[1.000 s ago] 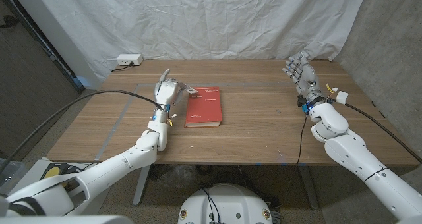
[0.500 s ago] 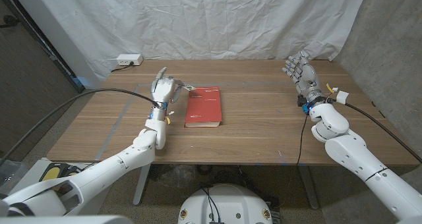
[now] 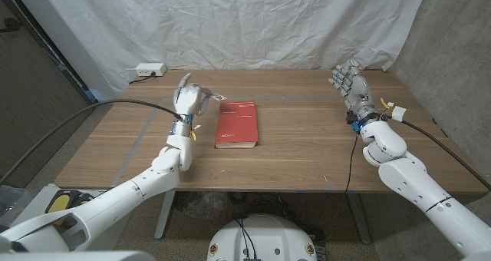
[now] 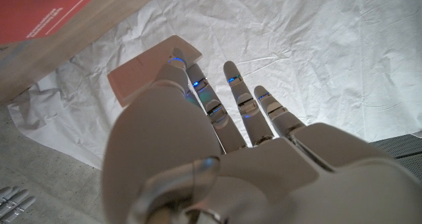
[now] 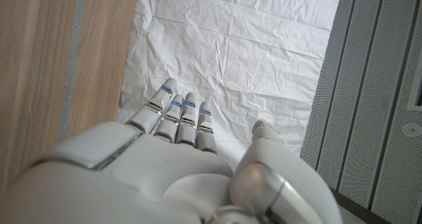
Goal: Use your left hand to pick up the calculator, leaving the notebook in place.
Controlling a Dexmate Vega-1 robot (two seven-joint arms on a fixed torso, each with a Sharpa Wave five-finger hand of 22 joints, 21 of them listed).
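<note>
Your left hand (image 3: 189, 100) holds the calculator (image 4: 153, 67) clamped in its fingers (image 4: 210, 105), lifted above the desk (image 3: 299, 150), beside the red notebook (image 3: 236, 123).

Calculator lifted farther from the notebook

Your left hand (image 3: 188, 100) has carried the calculator (image 3: 212, 97) higher and farther left of the red notebook (image 3: 236, 123).

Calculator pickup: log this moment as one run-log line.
left hand: holds calculator above table | notebook: flat on table, untouched | right hand: open, holds nothing
</note>
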